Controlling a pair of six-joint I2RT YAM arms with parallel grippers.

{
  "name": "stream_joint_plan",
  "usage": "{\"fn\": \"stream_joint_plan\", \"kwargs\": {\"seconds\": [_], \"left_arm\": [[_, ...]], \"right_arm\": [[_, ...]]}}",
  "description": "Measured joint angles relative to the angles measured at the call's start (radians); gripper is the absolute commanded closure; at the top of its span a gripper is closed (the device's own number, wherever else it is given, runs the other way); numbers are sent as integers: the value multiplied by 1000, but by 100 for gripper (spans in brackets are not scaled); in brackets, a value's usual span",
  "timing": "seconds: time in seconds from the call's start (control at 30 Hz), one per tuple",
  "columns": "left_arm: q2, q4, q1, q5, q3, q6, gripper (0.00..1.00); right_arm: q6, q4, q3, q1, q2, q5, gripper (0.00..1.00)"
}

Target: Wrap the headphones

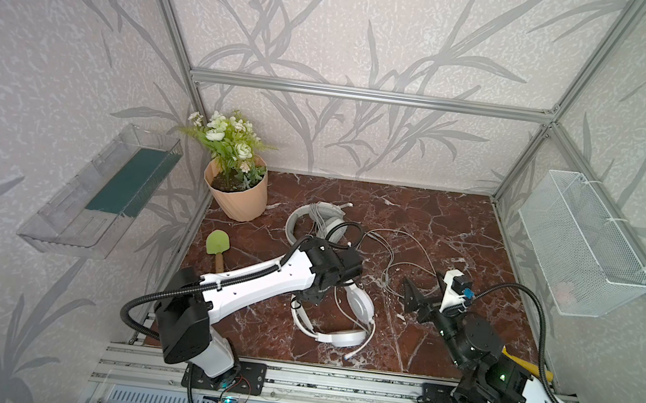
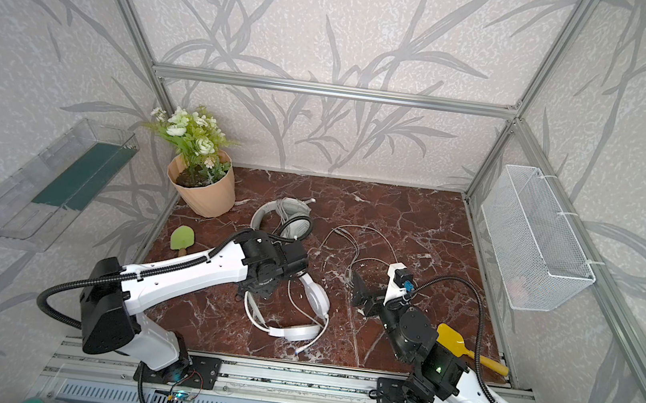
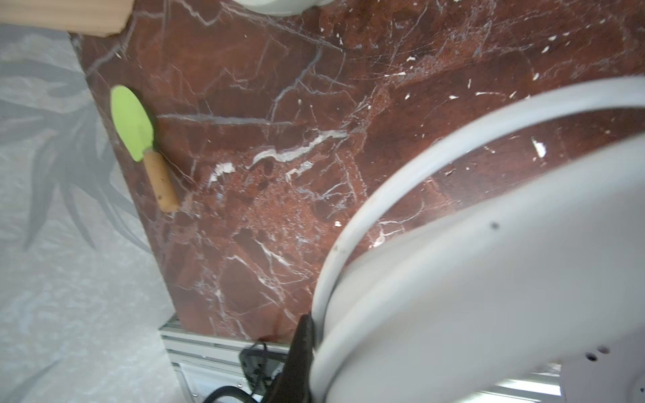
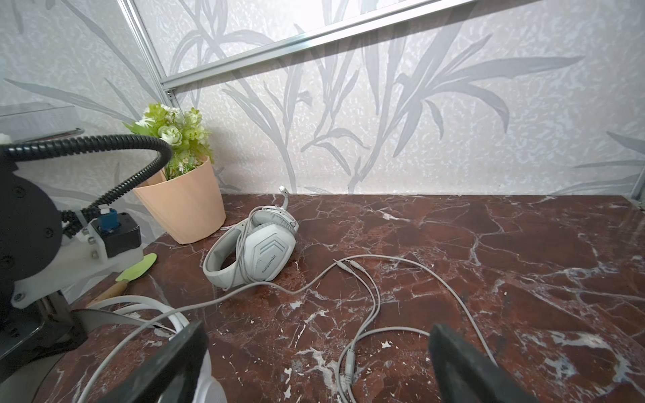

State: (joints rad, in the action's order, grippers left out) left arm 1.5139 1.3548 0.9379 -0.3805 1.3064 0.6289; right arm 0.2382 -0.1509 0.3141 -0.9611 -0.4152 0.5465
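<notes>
Glossy white headphones (image 1: 359,305) (image 2: 316,294) lie at the front middle of the marble table (image 1: 456,227). My left gripper (image 1: 312,295) (image 2: 256,288) (image 3: 310,331) is shut on them at their left end; a white strand (image 3: 352,223) runs into the jaws beside a big white surface. Greyish-white headphones (image 1: 323,219) (image 2: 290,215) (image 4: 265,251) rest near the pot, and the glossy pair's thin grey cable (image 1: 389,261) (image 4: 373,289) trails loose to the right. My right gripper (image 1: 418,302) (image 2: 362,291) (image 4: 314,349) stands open just above that cable, holding nothing.
A peach flower pot (image 1: 236,196) stands at the back left, with a green trowel (image 1: 216,246) in front of it. A yellow shovel (image 2: 458,344) lies by the right arm. A wire basket (image 1: 584,243) hangs on the right wall and a clear shelf (image 1: 104,192) on the left.
</notes>
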Motion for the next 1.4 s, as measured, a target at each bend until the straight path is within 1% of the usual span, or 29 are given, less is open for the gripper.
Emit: {"fn": "stream_joint_plan", "kwargs": {"seconds": [0.1,0.23,0.33,0.47,0.57,0.77,0.9,1.0,1.13,1.4], "left_arm": [[-74,6,-19,-23,-7,-71,100],[-201,5,-67,-38,-23,-158,100],[-339,-26,-79,-68,-69,-211,100],[-543,-73,-79,-85,-131,-285,100],[-638,-108,-79,-85,-146,-336,100],[-708,-167,-79,-71,-161,-421,100],[-727,-193,-79,-42,-176,-467,100],[-758,-204,-79,-9,-177,-497,100],[-789,-217,-79,39,-178,-511,100],[-793,-228,-79,99,-185,-518,100]], "right_arm": [[-14,-5,13,0,-26,-57,1],[-37,-26,39,0,-118,-150,1],[-51,-27,66,0,-182,-219,1],[-64,-37,108,0,-233,-277,1],[-80,-72,145,0,-288,-311,1],[-120,-159,177,0,-444,-393,1],[-155,-212,177,0,-509,-439,1],[-172,-284,167,0,-555,-498,1],[-184,-402,133,0,-641,-564,1],[-229,-532,164,0,-817,-600,1]]}}
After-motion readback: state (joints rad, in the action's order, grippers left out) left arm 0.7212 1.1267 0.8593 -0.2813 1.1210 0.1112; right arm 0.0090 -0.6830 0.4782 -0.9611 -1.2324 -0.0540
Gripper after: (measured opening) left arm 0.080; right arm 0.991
